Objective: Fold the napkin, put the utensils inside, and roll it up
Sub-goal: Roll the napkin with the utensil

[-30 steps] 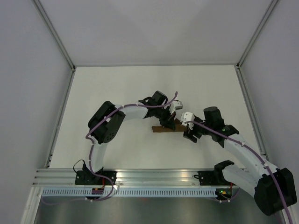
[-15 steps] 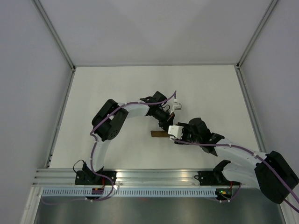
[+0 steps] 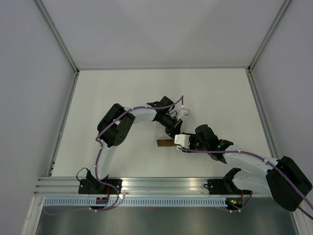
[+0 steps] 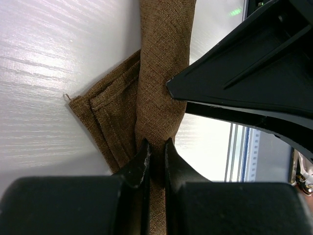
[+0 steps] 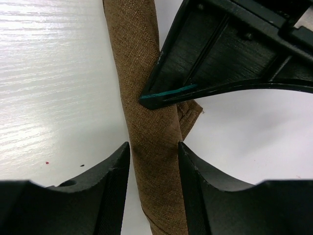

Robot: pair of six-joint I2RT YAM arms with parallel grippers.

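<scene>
The napkin [image 4: 161,73], rolled, is pinched by the left tool [image 4: 155,149]. The right tool [image 5: 151,152] straddles it, grip uncertain; squeeze squarely, keeping it tight.

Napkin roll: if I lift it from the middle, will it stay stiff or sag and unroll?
Likely floppy: the napkin is thin woven cloth, so unsupported ends should droop. It may loosen, since a hemmed corner sticks out beside the roll. Probably grippy, not slippery: the left gripper pinches the coarse weave.
</scene>
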